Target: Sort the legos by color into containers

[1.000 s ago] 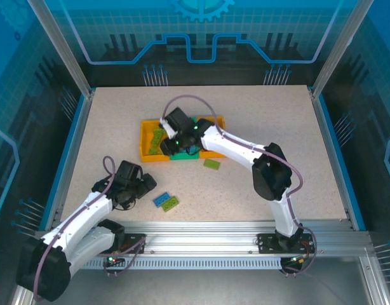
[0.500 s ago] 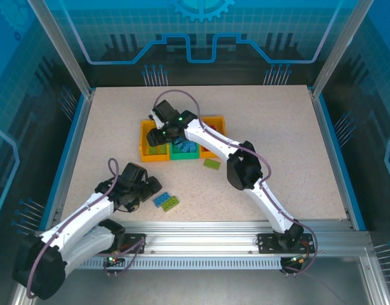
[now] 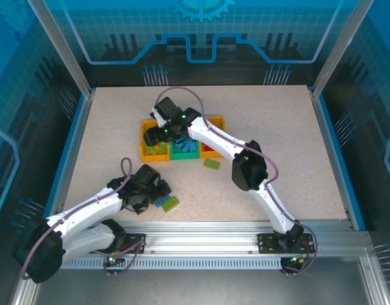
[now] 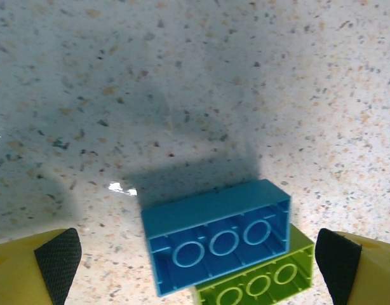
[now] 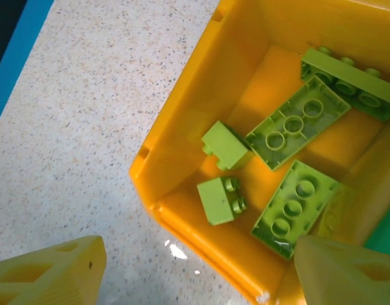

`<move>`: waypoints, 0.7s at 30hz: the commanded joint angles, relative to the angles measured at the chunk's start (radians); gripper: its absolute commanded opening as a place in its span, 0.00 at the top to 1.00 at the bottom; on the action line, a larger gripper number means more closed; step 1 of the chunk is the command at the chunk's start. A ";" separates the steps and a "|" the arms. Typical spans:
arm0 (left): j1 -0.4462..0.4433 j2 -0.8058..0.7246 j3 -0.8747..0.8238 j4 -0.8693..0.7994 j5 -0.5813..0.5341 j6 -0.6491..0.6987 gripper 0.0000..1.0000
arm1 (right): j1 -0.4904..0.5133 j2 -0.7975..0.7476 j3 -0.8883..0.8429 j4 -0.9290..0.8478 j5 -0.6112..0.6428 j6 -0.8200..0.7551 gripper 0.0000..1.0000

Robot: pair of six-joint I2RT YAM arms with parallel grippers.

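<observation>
Left jaws, spread wide, flank a blue lego (image 4: 217,235) touching a lime lego (image 4: 262,283), lower left of the bench (image 3: 277,127); right jaws, spread, hang above lime legos (image 5: 296,124) inside the yellow container (image 5: 182,140).

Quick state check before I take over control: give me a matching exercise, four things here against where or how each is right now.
Things:
1. yellow bin
2. light blue brick
3. left gripper
4. right gripper

States:
A. open, over the yellow bin
B. underside up on the table, against a lime green brick
C. holds lime green bricks
D. open, above the light blue brick

Pairs: 1-C, 2-B, 3-D, 4-A
</observation>
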 commanded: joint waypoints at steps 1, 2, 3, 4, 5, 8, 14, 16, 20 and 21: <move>-0.012 0.039 0.043 0.010 -0.018 -0.018 0.01 | -0.009 -0.146 -0.091 0.006 0.031 -0.017 0.20; -0.013 0.052 0.044 0.024 -0.013 -0.018 0.01 | -0.015 -0.172 -0.131 0.019 0.037 -0.015 0.19; -0.014 0.067 0.046 0.040 -0.009 -0.018 0.01 | -0.023 -0.207 -0.181 0.034 0.042 -0.016 0.18; -0.013 0.084 0.052 0.047 -0.009 -0.019 0.01 | -0.034 -0.242 -0.233 0.053 0.047 -0.018 0.18; -0.014 0.098 0.056 0.051 -0.009 -0.015 0.01 | -0.040 -0.273 -0.279 0.071 0.054 -0.021 0.17; -0.014 0.150 0.077 0.059 -0.006 -0.002 0.01 | -0.071 -0.378 -0.430 0.125 0.079 -0.022 0.16; -0.016 0.207 0.086 0.087 0.014 -0.005 0.03 | -0.163 -0.557 -0.705 0.191 0.117 -0.019 0.15; -0.020 0.215 0.086 0.086 0.013 -0.008 0.04 | -0.205 -0.605 -0.778 0.195 0.118 -0.020 0.14; -0.022 0.229 0.085 0.080 0.012 -0.013 0.08 | -0.268 -0.680 -0.888 0.210 0.113 -0.023 0.14; -0.025 0.232 0.086 0.076 0.012 -0.012 0.09 | -0.280 -0.700 -0.915 0.216 0.111 -0.026 0.14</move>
